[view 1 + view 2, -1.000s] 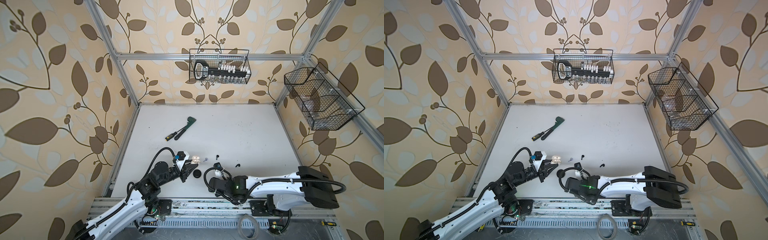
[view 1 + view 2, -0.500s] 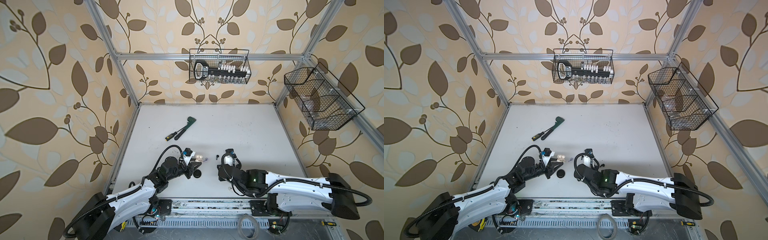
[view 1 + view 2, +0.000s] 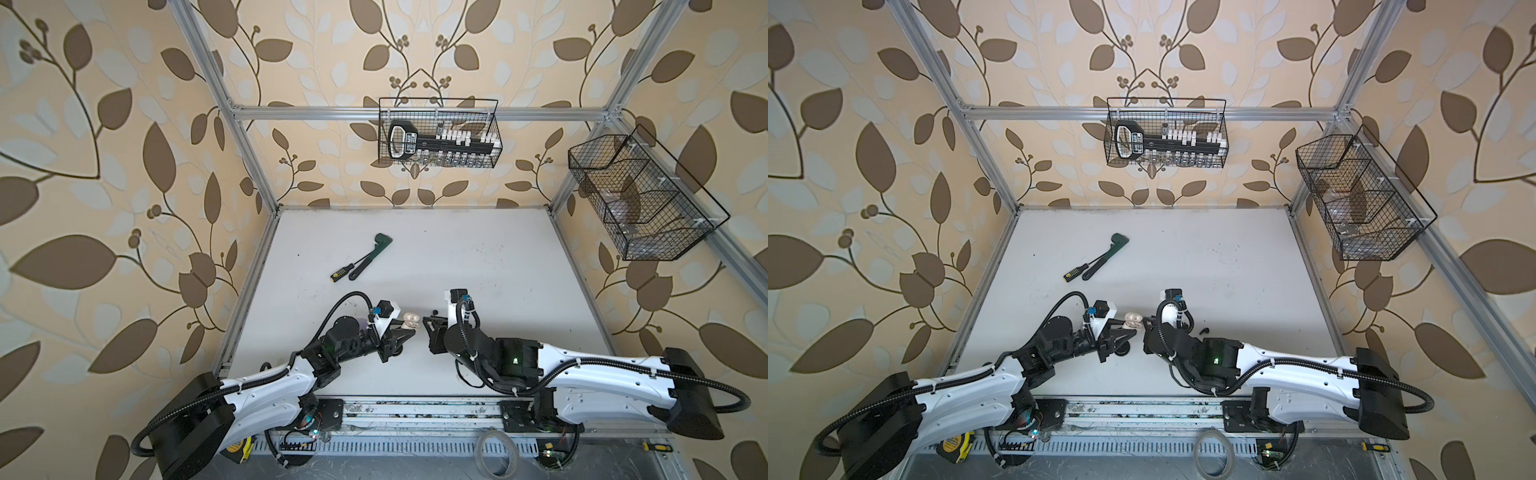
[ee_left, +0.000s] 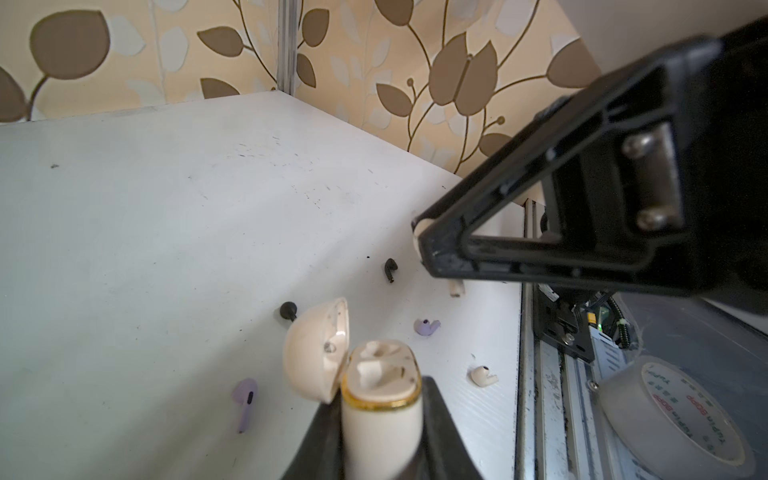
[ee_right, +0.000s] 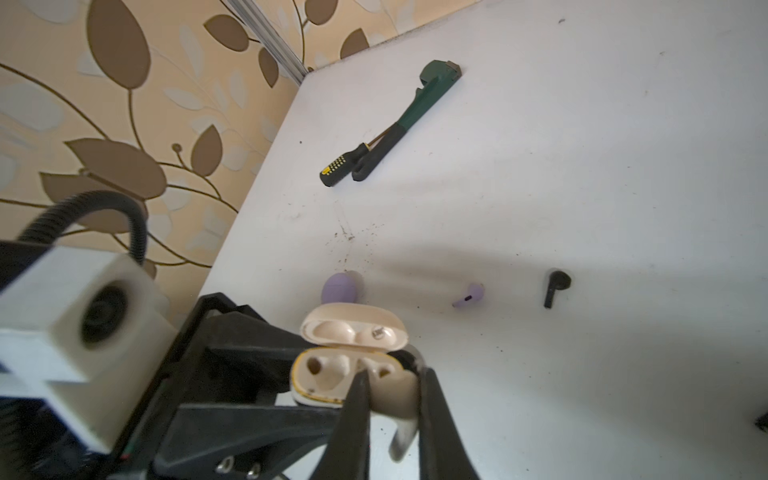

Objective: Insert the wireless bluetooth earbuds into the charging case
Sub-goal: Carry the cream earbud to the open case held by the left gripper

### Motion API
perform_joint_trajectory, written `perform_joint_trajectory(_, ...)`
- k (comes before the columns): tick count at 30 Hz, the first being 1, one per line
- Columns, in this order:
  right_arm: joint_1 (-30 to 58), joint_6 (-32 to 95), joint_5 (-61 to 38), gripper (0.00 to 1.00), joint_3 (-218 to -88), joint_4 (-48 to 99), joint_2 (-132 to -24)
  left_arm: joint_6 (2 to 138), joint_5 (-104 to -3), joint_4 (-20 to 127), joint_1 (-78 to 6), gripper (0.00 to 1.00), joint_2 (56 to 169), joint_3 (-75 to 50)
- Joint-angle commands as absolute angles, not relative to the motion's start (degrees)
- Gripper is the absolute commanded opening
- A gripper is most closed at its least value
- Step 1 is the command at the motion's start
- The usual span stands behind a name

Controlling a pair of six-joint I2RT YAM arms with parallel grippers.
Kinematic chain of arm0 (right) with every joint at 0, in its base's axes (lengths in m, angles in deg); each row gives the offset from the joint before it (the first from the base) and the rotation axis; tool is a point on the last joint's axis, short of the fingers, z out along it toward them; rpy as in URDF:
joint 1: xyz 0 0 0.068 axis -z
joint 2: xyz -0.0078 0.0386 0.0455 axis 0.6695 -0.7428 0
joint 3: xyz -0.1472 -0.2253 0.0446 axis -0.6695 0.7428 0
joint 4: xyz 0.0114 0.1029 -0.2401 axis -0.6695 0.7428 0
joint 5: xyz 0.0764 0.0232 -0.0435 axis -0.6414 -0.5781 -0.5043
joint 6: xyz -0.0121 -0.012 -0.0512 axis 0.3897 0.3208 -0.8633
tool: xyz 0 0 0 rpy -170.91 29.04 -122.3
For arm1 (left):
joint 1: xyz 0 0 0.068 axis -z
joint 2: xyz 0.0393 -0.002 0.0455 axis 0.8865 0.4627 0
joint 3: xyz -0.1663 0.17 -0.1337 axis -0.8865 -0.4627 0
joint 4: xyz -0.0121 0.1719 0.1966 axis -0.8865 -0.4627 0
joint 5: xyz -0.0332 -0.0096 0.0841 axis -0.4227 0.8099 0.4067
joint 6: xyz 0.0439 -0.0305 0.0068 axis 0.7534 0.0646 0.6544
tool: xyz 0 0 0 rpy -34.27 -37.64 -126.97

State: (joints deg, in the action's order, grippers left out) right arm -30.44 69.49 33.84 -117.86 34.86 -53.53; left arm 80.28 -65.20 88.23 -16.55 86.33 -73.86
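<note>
My left gripper (image 4: 380, 395) is shut on the cream charging case (image 4: 380, 415), held upright above the table with its lid (image 4: 316, 353) open. The case (image 3: 411, 320) (image 3: 1133, 320) shows in both top views. Right beside the case's open top (image 5: 328, 378), my right gripper (image 5: 392, 374) (image 3: 428, 322) is shut on a cream earbud (image 5: 395, 395) with its stem hanging down. Loose on the table lie two black earbuds (image 4: 390, 268) (image 4: 287, 309), two lavender earbuds (image 4: 427, 327) (image 4: 245, 401) and another cream earbud (image 4: 483, 375).
A lavender case (image 5: 338, 289) sits just behind the held case. A green wrench (image 3: 370, 257) and a screwdriver (image 3: 343, 272) lie farther back on the left. Two wire baskets (image 3: 438, 137) (image 3: 640, 199) hang on the walls. A tape roll (image 4: 673, 415) lies past the front rail.
My right gripper has moved away from the front edge and up to the case. The left gripper has carried the open case a little to the right.
</note>
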Motion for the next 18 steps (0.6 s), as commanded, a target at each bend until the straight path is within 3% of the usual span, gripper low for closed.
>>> perform_joint_trajectory(1, -32.17, 69.24, 37.62, 0.14, -119.41, 30.91, -53.14, 81.57, -66.09, 92.8, -15.39, 0.0, 86.33, -71.24)
perform_joint_trajectory(18, -36.55, 71.26, 43.37, 0.13, -118.9, 24.79, -57.74, 81.18, -61.13, 91.24, -13.05, 0.0, 82.64, -71.41)
